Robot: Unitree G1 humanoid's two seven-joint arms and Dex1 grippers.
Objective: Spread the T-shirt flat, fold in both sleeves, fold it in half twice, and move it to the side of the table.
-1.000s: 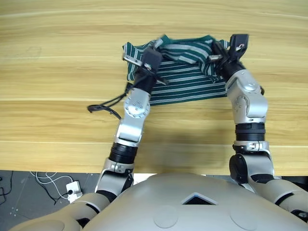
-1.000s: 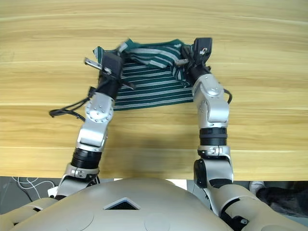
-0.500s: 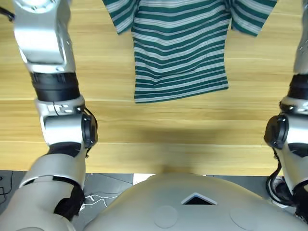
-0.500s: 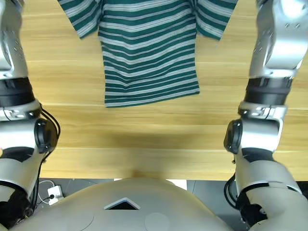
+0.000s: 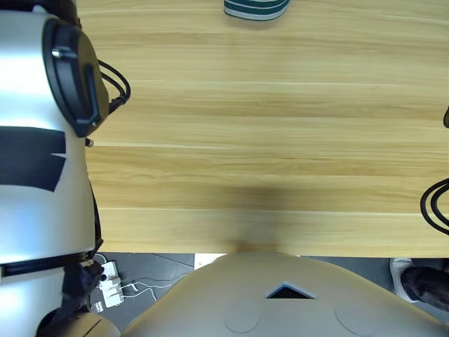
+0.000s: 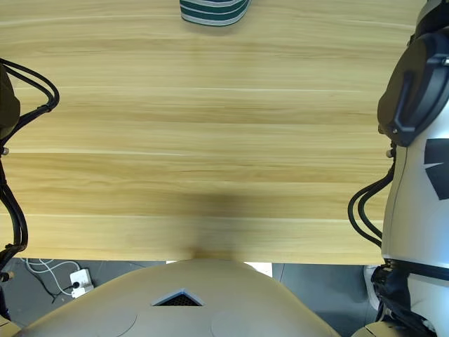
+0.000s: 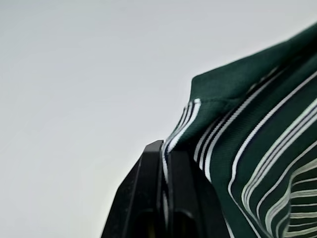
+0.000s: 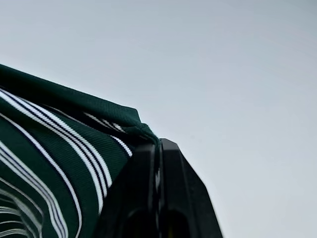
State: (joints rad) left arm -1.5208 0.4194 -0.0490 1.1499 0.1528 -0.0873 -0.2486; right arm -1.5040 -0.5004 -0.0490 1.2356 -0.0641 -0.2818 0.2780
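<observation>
Between each arm's jaws, T-shirt [image 7: 247, 148] edge.

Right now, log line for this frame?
left gripper: shut on T-shirt | right gripper: shut on T-shirt | hem: over table

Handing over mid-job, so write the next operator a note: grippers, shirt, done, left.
Left gripper: shut on an edge of the striped T-shirt.
Right gripper: shut on another edge.
Both arms are raised; the shirt's lower end shows over the far part of the wooden table.
Done: shirt gripped and held up.
Left: lay it flat, fold both sleeves, halve it twice, move it to the table's side.
</observation>
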